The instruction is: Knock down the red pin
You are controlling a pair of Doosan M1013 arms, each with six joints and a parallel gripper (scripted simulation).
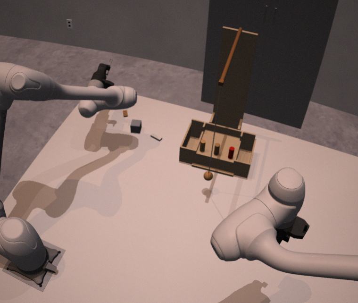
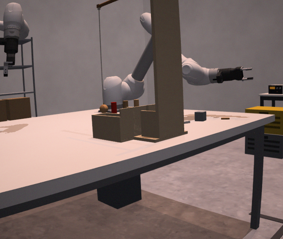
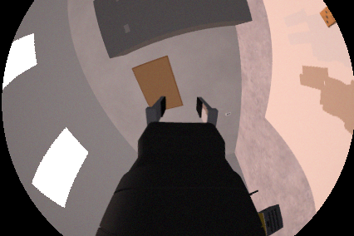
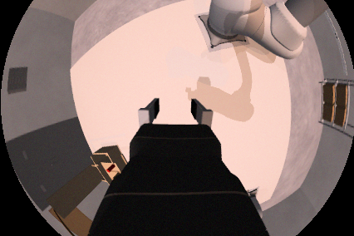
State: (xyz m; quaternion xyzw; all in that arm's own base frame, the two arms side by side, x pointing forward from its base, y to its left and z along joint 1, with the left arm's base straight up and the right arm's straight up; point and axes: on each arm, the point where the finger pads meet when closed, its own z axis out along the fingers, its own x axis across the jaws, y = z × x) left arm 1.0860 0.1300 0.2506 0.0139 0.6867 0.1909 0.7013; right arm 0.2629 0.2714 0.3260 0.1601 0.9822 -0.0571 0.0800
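Observation:
The orange-brown ball (image 1: 208,175) (image 2: 103,108) hangs from its cord (image 1: 215,113) (image 2: 100,51) in front of the box's near wall, clear of the pins. The red pin (image 1: 231,152) (image 2: 113,107) (image 4: 110,168) stands upright at the right of the raised deck (image 1: 234,140) in the top view. Two brown pins (image 1: 202,145) (image 1: 216,148) stand upright left of it. My left gripper (image 1: 109,66) (image 2: 252,73) (image 3: 181,103) is open and empty, pointing out past the table's far left edge. My right gripper (image 2: 5,73) (image 4: 174,105) is open and empty, high above the table; its fingers are hidden in the top view.
The stand's tall board (image 1: 234,78) (image 2: 168,77) rises behind the deck, with its beam (image 1: 231,56) reaching over it. A dark cube (image 1: 136,126) (image 2: 200,116), a small orange block (image 1: 125,113) (image 2: 225,118) (image 3: 327,17) and a flat pale piece (image 1: 156,137) lie left of the box in the top view.

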